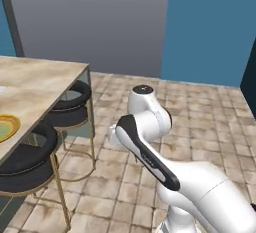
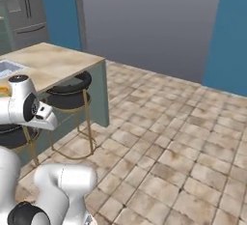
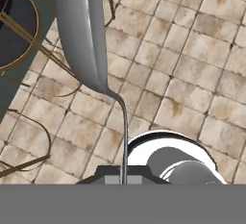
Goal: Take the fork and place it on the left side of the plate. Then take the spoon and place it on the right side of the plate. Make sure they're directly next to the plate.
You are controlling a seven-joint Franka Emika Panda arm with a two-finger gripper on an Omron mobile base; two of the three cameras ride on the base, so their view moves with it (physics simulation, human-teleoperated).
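Step in hand looks like the second half of the task: carrying the spoon (image 3: 84, 35) toward the plate (image 1: 7, 126). In the hand view the gripper (image 3: 123, 177) is closed on the spoon's thin handle, oval bowl pointing away from the hand, held above the tiled floor (image 3: 192, 64) and not over the counter. Fingertips themselves are mostly hidden by the bottom of that view.

Plate sits on the counter (image 1: 35, 84) at the far left edge of the left base view, only a slice of orange-yellow rim and green centre visible. Fork can't be made out from here, so I can't say whether it is already beside the plate.

Next move, as a judgement: swing the arm left and up over the counter, bring the spoon down directly next to the plate's right side, then let go. Risk: the thin handle could swivel in the grip.

Room: beige marbled counter top with 2 black round stools (image 1: 70, 104) on gold legs tucked under it, stone-tile floor, grey wall (image 1: 90, 17) with blue panels, steel fridge (image 2: 24, 7) at the back left.
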